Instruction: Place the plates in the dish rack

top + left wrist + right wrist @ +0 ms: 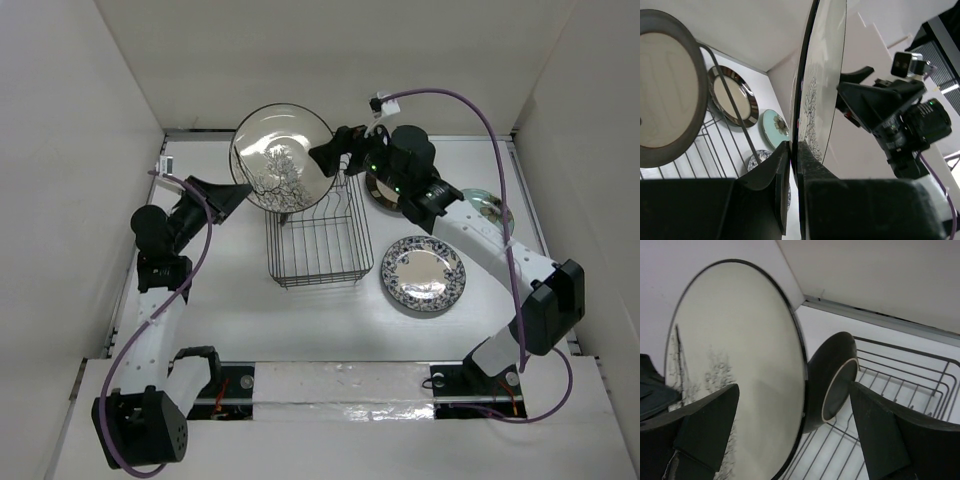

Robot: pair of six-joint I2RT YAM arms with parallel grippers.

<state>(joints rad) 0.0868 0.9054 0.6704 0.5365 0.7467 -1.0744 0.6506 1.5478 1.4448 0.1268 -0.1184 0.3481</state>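
My left gripper (243, 191) is shut on the rim of the grey speckled plate (283, 155), holding it upright on edge above the far end of the dish rack (318, 242). In the left wrist view the pads (807, 160) pinch the plate (822, 75). My right gripper (336, 157) is open at the plate's right edge, its jaws spread either side of the rim (795, 435). The black-rimmed cream-centred plate (665, 90) stands in the rack, and its dark back (835, 382) shows behind the held plate (740, 360).
The blue-and-white floral plate (424, 273) lies flat right of the rack. The silvery dark-rimmed plate (732, 95) and pale teal plate (775, 127) lie at the back right, partly under the right arm (480, 235). White walls stand close behind and beside.
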